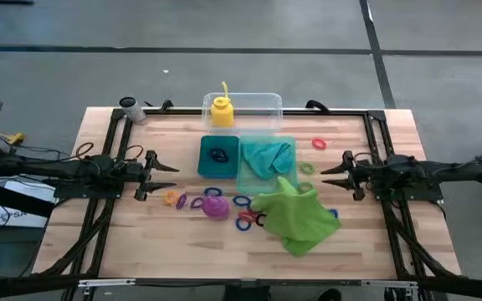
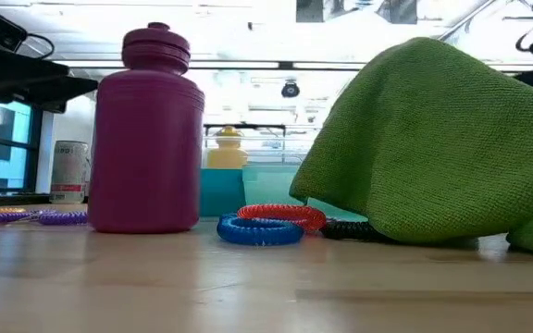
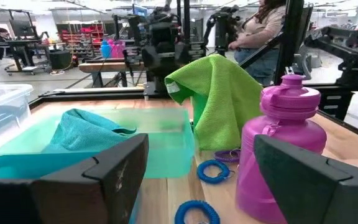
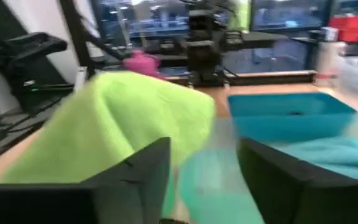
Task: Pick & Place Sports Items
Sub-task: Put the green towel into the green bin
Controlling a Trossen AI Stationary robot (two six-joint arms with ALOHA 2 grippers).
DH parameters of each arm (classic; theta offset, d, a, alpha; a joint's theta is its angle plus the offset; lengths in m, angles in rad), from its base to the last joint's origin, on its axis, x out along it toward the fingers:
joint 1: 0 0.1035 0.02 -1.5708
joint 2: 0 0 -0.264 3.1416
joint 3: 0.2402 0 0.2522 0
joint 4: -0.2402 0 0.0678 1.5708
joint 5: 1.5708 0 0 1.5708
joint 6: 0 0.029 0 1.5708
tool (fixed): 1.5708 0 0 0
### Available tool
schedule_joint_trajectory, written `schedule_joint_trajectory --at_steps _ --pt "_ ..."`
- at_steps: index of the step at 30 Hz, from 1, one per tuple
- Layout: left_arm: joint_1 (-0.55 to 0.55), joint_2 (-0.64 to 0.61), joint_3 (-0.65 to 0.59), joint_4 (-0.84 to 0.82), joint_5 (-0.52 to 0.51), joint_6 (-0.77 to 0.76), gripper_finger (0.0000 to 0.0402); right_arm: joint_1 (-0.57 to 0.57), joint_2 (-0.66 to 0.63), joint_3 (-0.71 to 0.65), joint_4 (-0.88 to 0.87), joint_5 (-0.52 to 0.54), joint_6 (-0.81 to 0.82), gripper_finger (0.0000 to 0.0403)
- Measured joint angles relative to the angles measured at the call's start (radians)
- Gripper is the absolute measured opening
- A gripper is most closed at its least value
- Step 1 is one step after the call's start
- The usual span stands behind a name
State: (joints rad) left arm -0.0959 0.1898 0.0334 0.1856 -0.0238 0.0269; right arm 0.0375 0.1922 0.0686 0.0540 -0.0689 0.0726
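A yellow bottle [image 1: 222, 110] stands in the clear tub [image 1: 266, 102] at the far edge. A purple bottle [image 1: 216, 206] stands on the wood at the near middle, with several small rings [image 1: 243, 219] lying around it. The teal cloth [image 1: 268, 157] lies in the pale half of the teal tray [image 1: 247, 182]; a dark ring [image 1: 218, 155] lies in the dark half. The lime-green cloth [image 1: 297, 217] is heaped on the table right of the bottle. My left gripper [image 1: 167, 171] is open at the left. My right gripper [image 1: 331, 173] is open at the right. Both point level at the middle and hold nothing.
A pink ring [image 1: 319, 144] and a green ring [image 1: 306, 167] lie near my right gripper. A can [image 1: 130, 106] stands at the far left corner. Black frame bars [image 1: 107, 150] run along both table sides. A person [image 3: 260, 31] stands beyond the table.
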Motion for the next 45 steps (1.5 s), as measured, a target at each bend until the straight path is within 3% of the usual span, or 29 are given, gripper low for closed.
schedule_joint_trajectory --at_steps 7,25,30,38,45 --pt "0.0 0.0 0.0 0.0 0.0 0.0 0.0236 0.071 0.222 0.141 -0.055 -0.011 -0.07 0.0201" --pt "0.0 0.0 0.0 0.0 0.0 0.0 0.0236 0.16 0.635 0.286 -0.008 -0.009 -0.077 0.0201" --pt "0.0 0.0 0.0 0.003 0.0 0.0 0.0236 0.16 0.717 0.286 0.055 -0.016 -0.077 0.0158" --pt "0.0 0.0 0.0 0.003 0.0 0.0 0.0236 0.16 0.743 0.286 0.118 -0.014 -0.098 0.0006" --pt "0.0 0.0 0.0 0.002 0.0 0.0 0.0236 0.16 0.685 0.286 0.166 -0.011 -0.105 0.0004"
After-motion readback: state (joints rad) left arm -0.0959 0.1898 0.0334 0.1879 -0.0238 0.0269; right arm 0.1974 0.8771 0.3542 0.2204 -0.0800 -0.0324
